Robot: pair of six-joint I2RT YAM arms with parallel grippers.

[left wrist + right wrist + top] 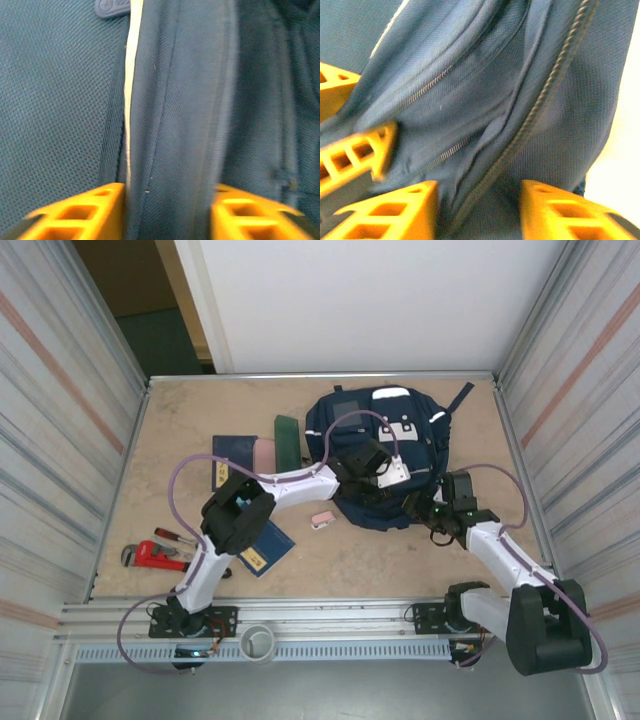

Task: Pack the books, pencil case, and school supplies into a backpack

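The navy backpack (385, 435) lies at the table's back centre. My left gripper (388, 472) reaches over its front and is shut on a raised fold of backpack (175, 100) fabric beside a white piping line; the left gripper (167, 192) has the fold filling its gap. My right gripper (426, 508) sits at the pack's near right edge. The right gripper (479, 187) is open, its jaws standing either side of a zip seam on the backpack (485, 90). Navy books (233, 448) (262, 550), a green book (287, 440) and the pink pencil case (264, 453) lie to the left. A pink eraser (322, 520) lies near the pack.
A red pipe wrench (150, 555) and a small red-handled tool (175, 536) lie at the near left. Metal walls close in both sides, with a rail (330, 615) along the near edge. The left gripper's orange fingers (355, 155) show in the right wrist view, pinching fabric.
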